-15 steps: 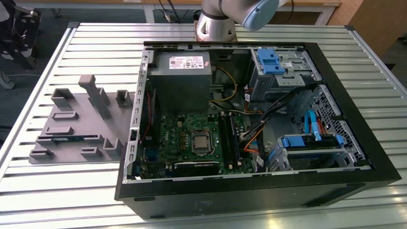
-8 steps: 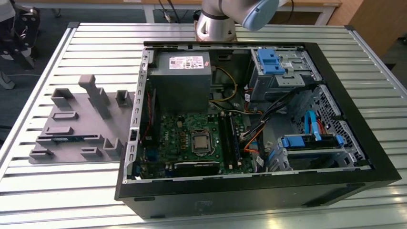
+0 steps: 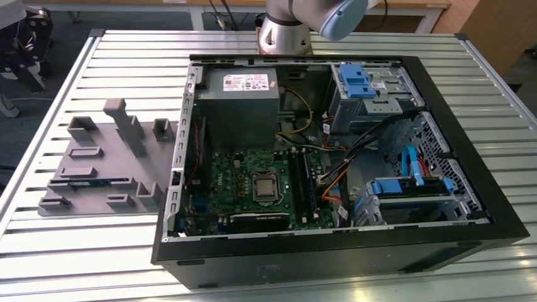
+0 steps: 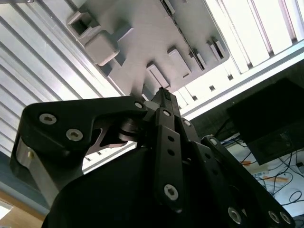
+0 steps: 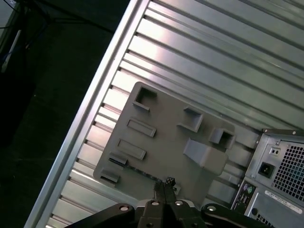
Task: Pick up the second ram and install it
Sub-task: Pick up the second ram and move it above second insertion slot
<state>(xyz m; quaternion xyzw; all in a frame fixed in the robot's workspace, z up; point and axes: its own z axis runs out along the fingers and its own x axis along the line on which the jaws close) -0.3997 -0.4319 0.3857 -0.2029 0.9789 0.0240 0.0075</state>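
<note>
The arm (image 3: 283,30) stands as a silver column, with a pale blue-grey joint cap (image 3: 344,14) bending off above it. In both wrist views the black gripper (image 5: 166,183) (image 4: 163,93) has its 2 fingers (image 5: 159,195) pressed flat together, tips meeting. Behind the tips, bolted link bars (image 5: 121,210) spread outward to either side of the closed pair.

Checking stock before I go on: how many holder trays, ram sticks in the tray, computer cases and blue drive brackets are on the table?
Grey holder tray: 1
Ram stick in the tray: 1
Open computer case: 1
Blue drive brackets: 2
Total: 5
</note>
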